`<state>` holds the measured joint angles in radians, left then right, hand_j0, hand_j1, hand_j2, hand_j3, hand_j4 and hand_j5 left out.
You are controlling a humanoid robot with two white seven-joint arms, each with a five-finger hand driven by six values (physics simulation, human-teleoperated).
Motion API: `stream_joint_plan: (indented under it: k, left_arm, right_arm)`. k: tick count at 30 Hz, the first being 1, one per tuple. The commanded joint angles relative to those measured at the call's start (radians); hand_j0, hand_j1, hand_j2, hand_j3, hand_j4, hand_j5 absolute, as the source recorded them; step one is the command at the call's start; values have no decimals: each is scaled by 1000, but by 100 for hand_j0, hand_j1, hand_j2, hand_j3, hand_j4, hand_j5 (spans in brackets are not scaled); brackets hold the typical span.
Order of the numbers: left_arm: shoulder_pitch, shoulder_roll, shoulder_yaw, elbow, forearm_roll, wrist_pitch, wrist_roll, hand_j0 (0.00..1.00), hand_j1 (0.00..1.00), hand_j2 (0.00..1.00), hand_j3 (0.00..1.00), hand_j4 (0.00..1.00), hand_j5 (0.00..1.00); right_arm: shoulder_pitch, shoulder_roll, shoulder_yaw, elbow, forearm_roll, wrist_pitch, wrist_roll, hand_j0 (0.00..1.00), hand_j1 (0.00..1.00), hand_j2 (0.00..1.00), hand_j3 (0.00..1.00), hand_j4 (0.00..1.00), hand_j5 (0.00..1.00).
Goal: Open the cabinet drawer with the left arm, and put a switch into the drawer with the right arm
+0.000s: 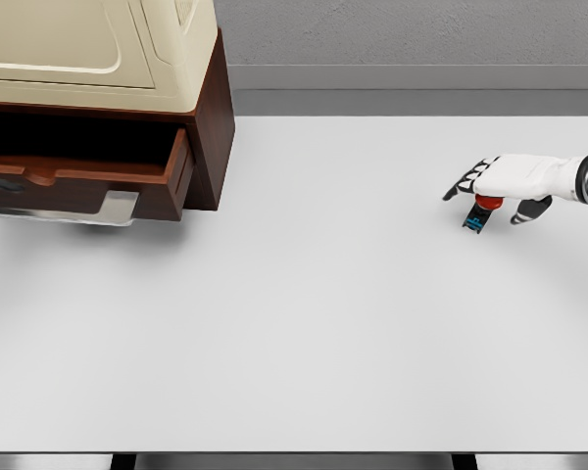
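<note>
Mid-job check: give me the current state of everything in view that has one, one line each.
Drawer: pulled open, sticking out of the cabinet front.
Cabinet: upright at the table's far left.
Switch: under the right robot hand; whether it is gripped or off the table cannot be told.
Right robot hand: fingers around the switch.
Left robot hand: dark fingertips just in view at the left edge, at the drawer front.

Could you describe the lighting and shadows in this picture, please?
Head view: flat, even light, no glare on the table; a soft shadow lies under the open drawer; only a faint one under the right hand over the switch.
</note>
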<state>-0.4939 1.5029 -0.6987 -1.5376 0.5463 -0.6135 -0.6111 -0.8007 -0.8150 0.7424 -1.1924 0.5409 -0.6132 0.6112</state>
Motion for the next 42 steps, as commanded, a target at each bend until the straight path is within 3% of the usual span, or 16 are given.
stream_joint_plan:
  k: [1,5,9,20,23,26,32,35,42]
  left_arm:
    - [0,7,4,-6,30,3,0,100,100,100,100,100,100]
    - [0,13,4,-13,69,3,0,100,100,100,100,100,100]
    - [0,13,1,-9,81,3,0,100,100,100,100,100,100]
    - [1,51,-56,-10,78,3,0,100,100,100,100,100,100]
    - [0,74,-81,-13,78,3,0,100,100,100,100,100,100]
    - [0,85,-96,-47,75,3,0,100,100,100,100,100,100]
    - [0,89,-97,-117,67,3,0,100,100,100,100,100,100]
    - [1,88,-99,-142,64,3,0,100,100,100,100,100,100]
    - [1,80,-105,-179,50,3,0,100,100,100,100,100,100]
  right_arm:
    - [0,-3,-1,1,-4,2,0,84,84,84,84,84,84]
    - [0,-7,-1,1,-4,2,0,81,81,81,81,81,81]
    - [0,-7,-1,1,-6,2,0,71,71,71,71,71,71]
    - [2,-6,15,2,-9,2,0,67,67,67,67,67,67]
    - [2,-7,14,4,-18,2,0,50,50,50,50,50,50]
    - [2,-7,8,4,-19,2,0,42,42,42,42,42,42]
    - [5,-7,3,5,-27,2,0,40,40,40,40,40,40]
    - [5,-7,2,4,-52,2,0,33,33,33,33,33,33]
    - [5,-7,-12,-13,-82,2,0,32,32,32,32,32,32]
